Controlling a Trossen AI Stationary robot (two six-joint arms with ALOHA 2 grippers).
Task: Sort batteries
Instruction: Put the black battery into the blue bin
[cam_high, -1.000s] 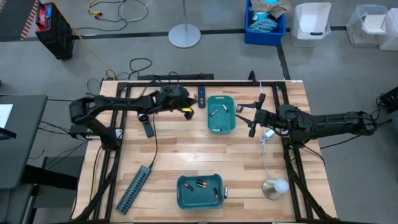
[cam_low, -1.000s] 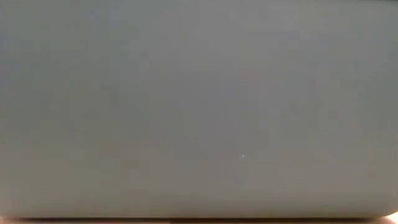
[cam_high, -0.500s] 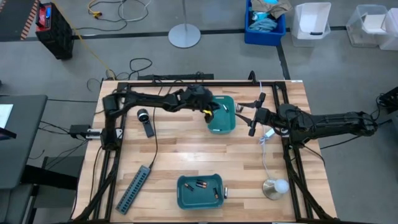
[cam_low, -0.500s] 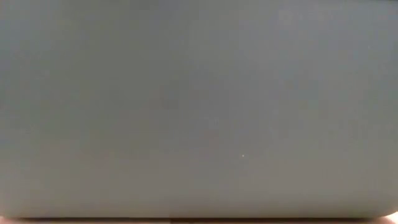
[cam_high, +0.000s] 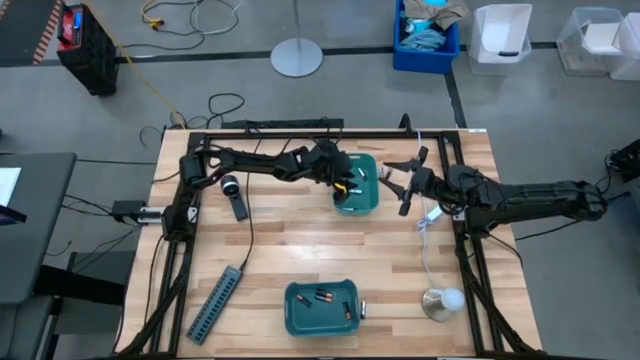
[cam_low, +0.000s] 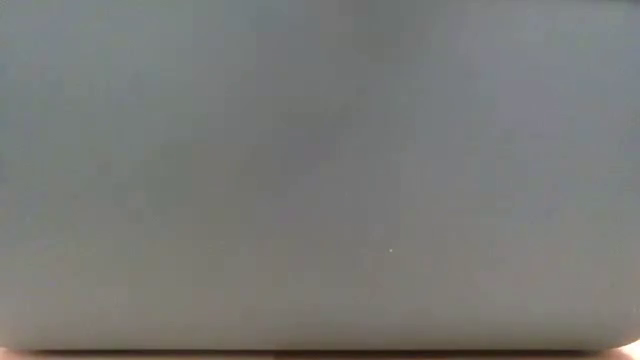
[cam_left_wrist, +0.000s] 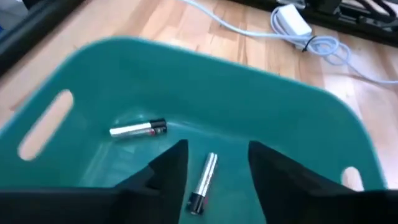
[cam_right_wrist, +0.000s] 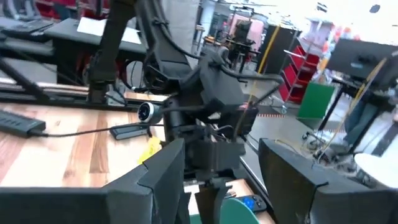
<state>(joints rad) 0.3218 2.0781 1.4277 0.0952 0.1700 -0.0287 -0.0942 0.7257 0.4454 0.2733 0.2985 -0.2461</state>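
Observation:
The far teal bin (cam_high: 362, 186) (cam_left_wrist: 249, 93) stands on the table's far middle. Two silvery batteries lie on its floor: one (cam_left_wrist: 138, 129) off to the side, the other (cam_left_wrist: 204, 182) below the gap between my left fingers. My left gripper (cam_high: 346, 186) (cam_left_wrist: 214, 165) hangs open over this bin and touches neither battery. My right gripper (cam_high: 403, 186) (cam_right_wrist: 217, 180) waits open just right of the bin, facing the left arm. A near teal bin (cam_high: 296, 318) holds several more batteries (cam_high: 322, 296). One battery (cam_high: 362, 311) lies on the table by its right wall.
A grey power strip (cam_high: 215, 303) lies near the left edge, and a black remote-like bar (cam_high: 238, 206) is left of the far bin. A white cable (cam_high: 424, 250) runs to a round white lamp (cam_high: 443, 301) on the right. The low view is blocked by a grey surface (cam_low: 320, 180).
My left gripper has travelled toward the table's right, from the bare wood left of the far bin to a spot over that bin's inside. The right arm has stayed where it was.

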